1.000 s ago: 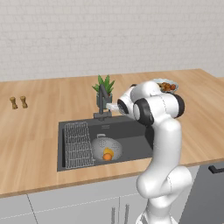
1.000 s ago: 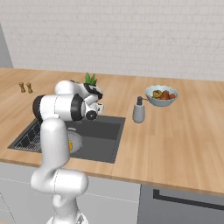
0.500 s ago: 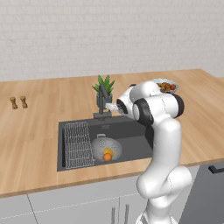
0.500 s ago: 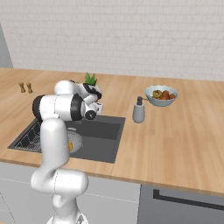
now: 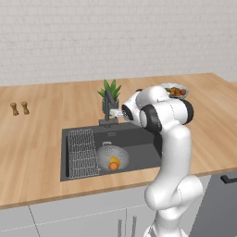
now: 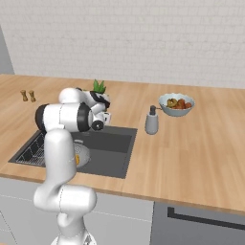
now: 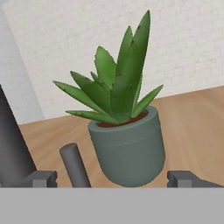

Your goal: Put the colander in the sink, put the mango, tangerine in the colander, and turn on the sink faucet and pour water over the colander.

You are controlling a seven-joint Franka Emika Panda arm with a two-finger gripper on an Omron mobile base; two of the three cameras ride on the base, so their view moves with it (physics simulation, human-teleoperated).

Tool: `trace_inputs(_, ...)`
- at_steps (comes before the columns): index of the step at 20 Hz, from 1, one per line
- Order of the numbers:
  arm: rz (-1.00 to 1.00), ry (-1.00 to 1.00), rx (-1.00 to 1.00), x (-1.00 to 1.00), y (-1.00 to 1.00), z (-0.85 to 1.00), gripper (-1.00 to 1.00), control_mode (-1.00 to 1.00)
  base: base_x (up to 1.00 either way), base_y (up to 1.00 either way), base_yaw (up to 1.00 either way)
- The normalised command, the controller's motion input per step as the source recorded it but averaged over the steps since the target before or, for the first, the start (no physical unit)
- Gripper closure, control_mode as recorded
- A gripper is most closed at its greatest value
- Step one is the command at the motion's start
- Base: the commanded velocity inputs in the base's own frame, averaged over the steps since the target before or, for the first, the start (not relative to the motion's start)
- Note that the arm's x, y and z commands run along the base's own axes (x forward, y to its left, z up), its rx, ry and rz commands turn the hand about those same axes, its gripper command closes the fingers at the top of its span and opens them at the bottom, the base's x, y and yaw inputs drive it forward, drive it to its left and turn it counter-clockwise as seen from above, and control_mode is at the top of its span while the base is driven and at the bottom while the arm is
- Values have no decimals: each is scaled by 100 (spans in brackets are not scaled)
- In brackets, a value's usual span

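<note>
The dark sink (image 5: 139,150) holds the grey colander (image 5: 107,155) beside its wire rack (image 5: 82,146). Inside the colander lie the yellow mango (image 5: 115,160) and the orange tangerine (image 5: 113,166). In the right base view my arm covers most of the colander (image 6: 82,154). The sink faucet (image 5: 109,107) stands at the basin's back edge. My gripper (image 5: 118,112) hovers just right of it, open and holding nothing. In the hand view the gripper (image 7: 113,179) faces a plant, with the faucet's dark spout (image 7: 11,144) at left and a lever (image 7: 75,166) between the fingertips (image 7: 41,178). The water is out of view.
A spiky green plant in a grey pot (image 7: 129,148) stands right behind the faucet (image 5: 110,91). A soap dispenser (image 6: 152,122) and a pale fruit bowl (image 6: 176,104) sit to the right of the sink. Two small shakers (image 5: 19,109) stand far left on the wooden counter.
</note>
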Motion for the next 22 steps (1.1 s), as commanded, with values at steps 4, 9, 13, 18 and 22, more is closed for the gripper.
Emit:
trace_inputs(4,0,0,0,14,0,0,-100,-100,0,0,0)
trace_inputs(9,0,0,0,15,0,0,-100,-100,0,0,0)
trace_inputs(13,0,0,0,2,0,0,-100,-100,0,0,0)
trace_inputs(18,0,0,0,0,-1,0,-100,-100,0,0,0)
trace_inputs(22,0,0,0,0,-18,0,-100,-100,0,0,0)
